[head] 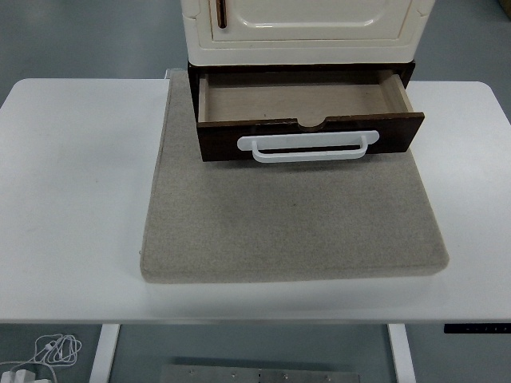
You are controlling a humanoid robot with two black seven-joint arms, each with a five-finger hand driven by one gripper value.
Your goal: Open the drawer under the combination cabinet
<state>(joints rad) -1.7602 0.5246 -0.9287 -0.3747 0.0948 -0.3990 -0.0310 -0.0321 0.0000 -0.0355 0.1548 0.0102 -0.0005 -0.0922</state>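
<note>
Drawer (307, 120) stands pulled out beneath cream cabinet (299, 28), apparently empty, over grey mat (291, 223); robot hands unseen, state unknown.

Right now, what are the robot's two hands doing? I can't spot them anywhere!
Left hand: not in view, so its state cannot be told.
Right hand: not in view either.
The drawer stands pulled open, untouched.

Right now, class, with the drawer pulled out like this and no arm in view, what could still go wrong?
1. The open drawer juts toward the near edge over the grey mat; an arm reaching in could knock its white handle.
2. The cream cabinet stands tall above the extended drawer, so pressing down on the drawer front might tip it forward.
</note>
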